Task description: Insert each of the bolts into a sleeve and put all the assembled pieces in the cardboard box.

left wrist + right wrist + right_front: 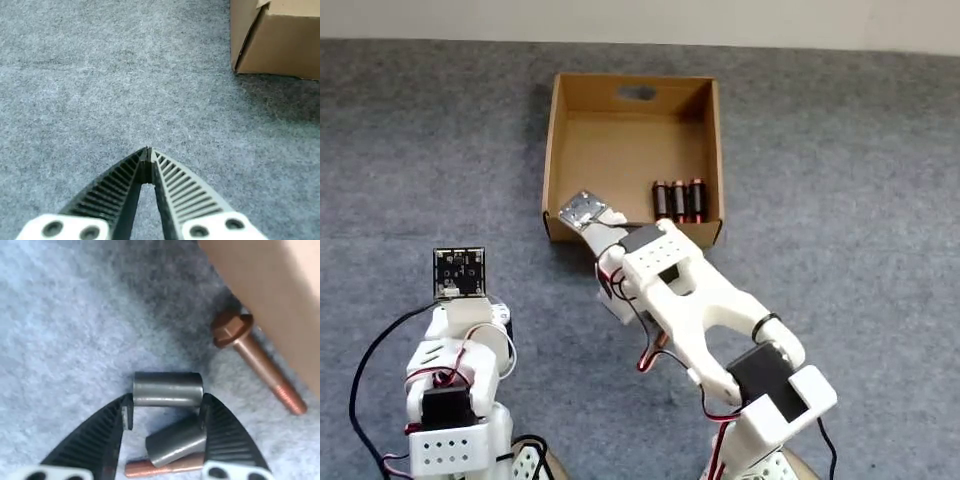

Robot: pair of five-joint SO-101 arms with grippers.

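Right wrist view: sleeve (168, 388) between fingers (97, 440)

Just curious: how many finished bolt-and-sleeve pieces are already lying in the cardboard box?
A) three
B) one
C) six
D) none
A: the high view shows three pieces lying side by side inside the cardboard box, against the wall nearest the arms.
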